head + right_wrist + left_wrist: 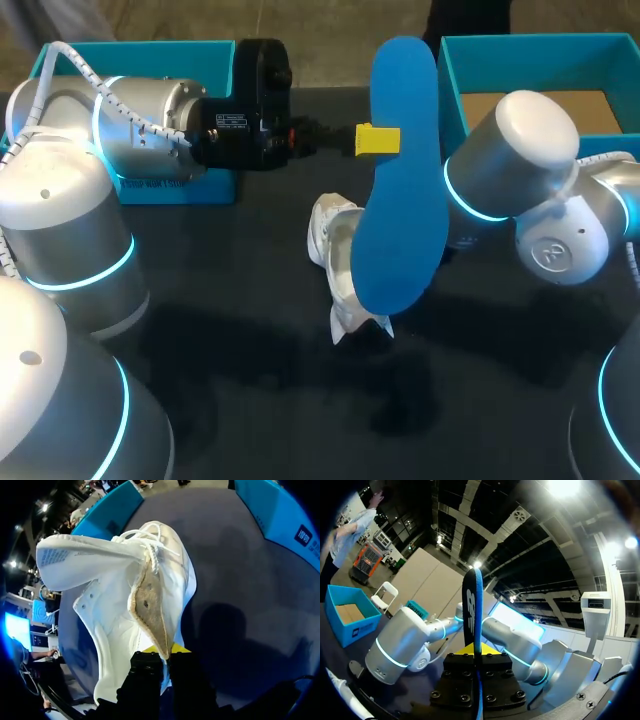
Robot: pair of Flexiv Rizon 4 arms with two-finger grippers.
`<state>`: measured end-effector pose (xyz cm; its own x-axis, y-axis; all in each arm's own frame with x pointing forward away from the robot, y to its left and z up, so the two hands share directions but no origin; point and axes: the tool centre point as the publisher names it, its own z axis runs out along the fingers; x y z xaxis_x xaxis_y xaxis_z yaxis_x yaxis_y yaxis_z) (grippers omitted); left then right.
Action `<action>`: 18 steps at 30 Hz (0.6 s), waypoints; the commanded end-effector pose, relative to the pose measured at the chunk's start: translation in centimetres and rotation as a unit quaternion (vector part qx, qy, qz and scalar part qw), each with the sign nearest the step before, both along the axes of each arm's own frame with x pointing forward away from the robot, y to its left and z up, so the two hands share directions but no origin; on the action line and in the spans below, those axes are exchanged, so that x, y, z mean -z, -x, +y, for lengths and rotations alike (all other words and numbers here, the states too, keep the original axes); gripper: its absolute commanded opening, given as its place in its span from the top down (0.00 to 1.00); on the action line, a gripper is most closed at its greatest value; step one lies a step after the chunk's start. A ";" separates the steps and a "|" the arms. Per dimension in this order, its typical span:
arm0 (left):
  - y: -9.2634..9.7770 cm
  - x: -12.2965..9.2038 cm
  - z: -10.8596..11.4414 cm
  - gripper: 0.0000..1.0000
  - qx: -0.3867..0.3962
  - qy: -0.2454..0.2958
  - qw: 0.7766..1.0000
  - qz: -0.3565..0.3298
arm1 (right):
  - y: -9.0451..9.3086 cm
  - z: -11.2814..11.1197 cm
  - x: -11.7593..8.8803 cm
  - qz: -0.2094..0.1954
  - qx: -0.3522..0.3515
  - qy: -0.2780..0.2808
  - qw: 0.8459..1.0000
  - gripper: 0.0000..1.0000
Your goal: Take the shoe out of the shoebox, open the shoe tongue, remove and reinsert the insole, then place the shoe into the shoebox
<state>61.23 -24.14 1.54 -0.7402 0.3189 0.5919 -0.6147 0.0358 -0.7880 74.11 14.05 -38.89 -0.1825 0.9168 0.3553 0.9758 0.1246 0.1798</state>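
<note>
Blue insole [400,200] pinched in left gripper [377,139], white shoe [115,595] clamped by right gripper [160,651] outside teal shoebox [452,85].

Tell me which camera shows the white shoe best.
The right wrist view: the white shoe fills it, tongue pulled away and opening exposed. The head view shows only part of the shoe, the rest hidden behind the blue insole. The left wrist view shows only a bit of it at the lower left edge.

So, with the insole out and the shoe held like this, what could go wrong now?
The left hand pinches the blue insole only at one edge, so it could swing or slip when pushed in. The right hand grips the white shoe by a thin rim; it might pull free.
</note>
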 end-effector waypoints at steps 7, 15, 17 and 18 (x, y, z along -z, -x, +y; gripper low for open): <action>0.0 0.1 -0.1 1.00 -0.001 0.001 1.000 0.000 | 1.2 0.6 -0.2 0.002 -0.004 -0.010 1.000 1.00; 0.0 0.1 -0.1 1.00 -0.001 0.001 1.000 0.000 | 1.4 0.3 -0.2 0.007 0.019 -0.030 0.999 0.00; 0.0 0.1 -0.1 1.00 -0.001 0.001 1.000 0.000 | 1.3 0.3 -1.1 0.004 0.022 -0.053 0.998 0.00; 0.0 0.1 -0.1 1.00 -0.001 0.001 1.000 0.000 | 1.4 0.4 -1.6 0.006 0.021 -0.062 0.998 0.00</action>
<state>61.23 -24.14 1.54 -0.7402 0.3189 0.5919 -0.6147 0.0358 -0.7880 73.37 15.35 -37.81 -0.1324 0.8898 0.4368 0.9825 0.0597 0.1762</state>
